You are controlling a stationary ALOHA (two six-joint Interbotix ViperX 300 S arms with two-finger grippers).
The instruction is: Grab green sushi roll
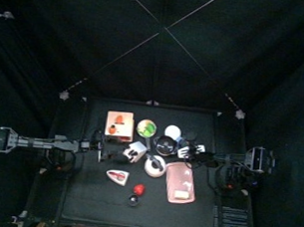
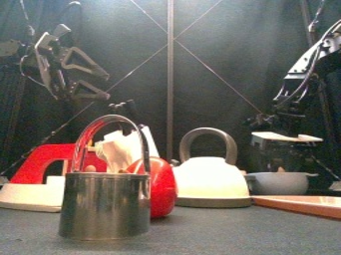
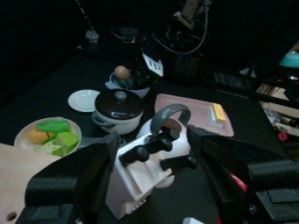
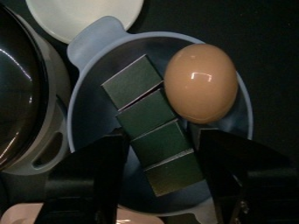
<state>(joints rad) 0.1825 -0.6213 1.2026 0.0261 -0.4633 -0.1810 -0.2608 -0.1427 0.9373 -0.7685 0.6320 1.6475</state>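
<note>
The small round thing with a green centre and pale rim is a bowl of toy food. It sits at the table's back, between the orange box (image 1: 118, 124) and a white plate (image 1: 173, 132). In the left wrist view the bowl (image 3: 52, 136) shows green and orange food pieces. My left gripper (image 1: 96, 149) is open, left of the middle and short of the roll; its jaws (image 3: 158, 188) stand wide apart. My right gripper (image 4: 163, 188) is open, right above a blue bowl (image 4: 93, 52) that holds an egg (image 4: 201, 80). The bowl of toy food is hidden in the front view.
A white-and-black round item (image 3: 119, 109), a white kettle (image 3: 163, 131) and a pink board (image 3: 193, 114) lie near the middle. A red ball (image 1: 138, 190) is near the front edge. A metal cup (image 2: 107, 199) stands close in the front view.
</note>
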